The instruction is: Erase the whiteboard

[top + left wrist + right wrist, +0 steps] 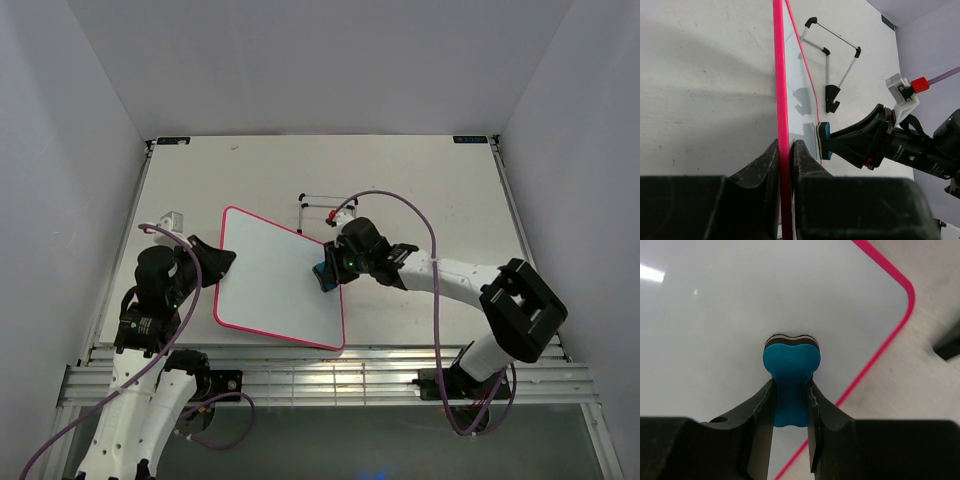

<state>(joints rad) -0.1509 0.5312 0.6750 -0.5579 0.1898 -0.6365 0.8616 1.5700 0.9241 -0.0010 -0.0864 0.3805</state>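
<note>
Overhead, the whiteboard [280,285] is held tilted over the worktop [420,180] between the arms, with the left gripper [218,262] at its left edge and the right gripper [328,272] at its right. From the left wrist, the jaws pinch the pink frame [780,75], apparently steadying it. From the right wrist, the jaws pinch the blue eraser [791,365] against a surface showing no marks; wiping looks nearly done, so next comes a last light sweep or a lift-off.

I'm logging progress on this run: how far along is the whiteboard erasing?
Done: the whiteboard shows no marks in any view. In hand: the left gripper has its jaws clamped on the left edge, and the right gripper holds the blue eraser against the surface near the right edge. Left: probably only lifting the blue eraser away and letting go.
</note>
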